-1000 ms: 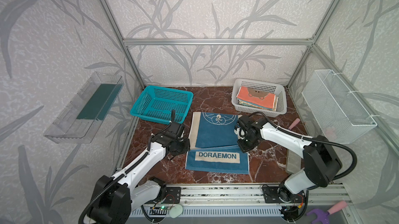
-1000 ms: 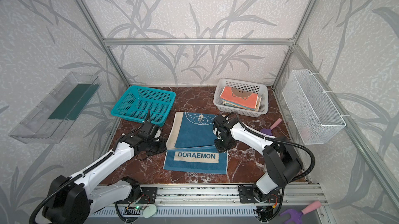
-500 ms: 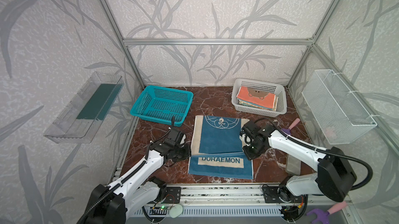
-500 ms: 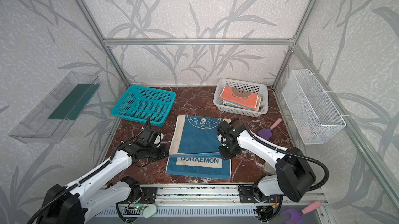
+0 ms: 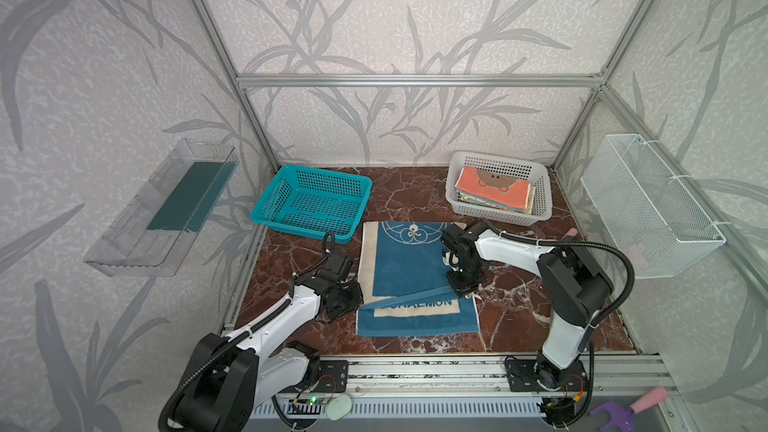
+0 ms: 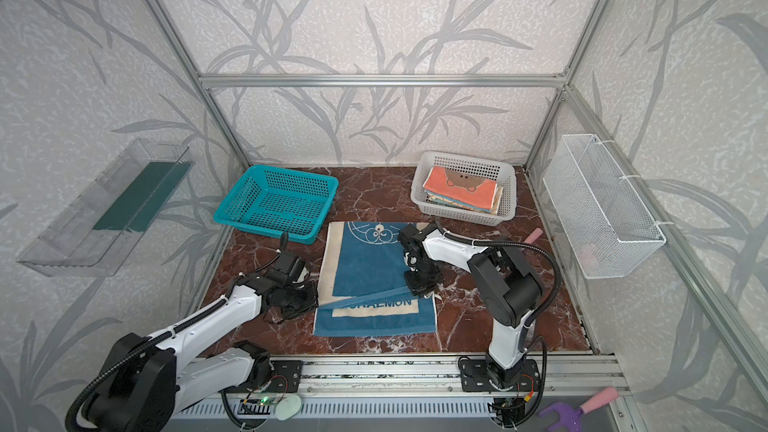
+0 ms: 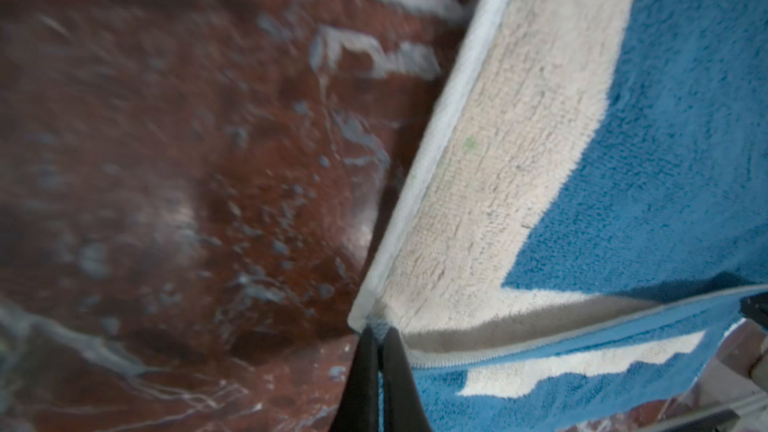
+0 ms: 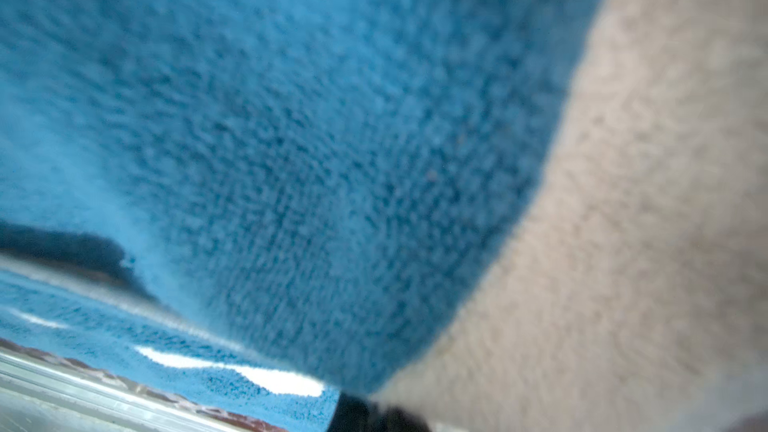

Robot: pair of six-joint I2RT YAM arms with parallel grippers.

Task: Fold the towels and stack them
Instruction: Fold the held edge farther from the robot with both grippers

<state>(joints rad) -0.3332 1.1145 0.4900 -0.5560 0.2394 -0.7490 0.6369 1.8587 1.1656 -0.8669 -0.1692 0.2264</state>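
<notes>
The blue-and-cream towel (image 5: 409,261) lies on the marble tabletop (image 5: 519,317) between the arms, its raised edge stretched over the lettering, one corner pinched by the left gripper (image 5: 360,306) and the other by the right gripper (image 5: 459,292), fingers pressed together.

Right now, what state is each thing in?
Blue-and-cream DORAEMON terry towel: mid-fold, upper layer's edge raised over the lettering.
Left hand: shut on that towel's corner.
Right hand: shut on its other corner.
Teal plastic mesh basket: empty.
White plastic basket: holds folded towels, coral-orange bear towel on top.
</notes>
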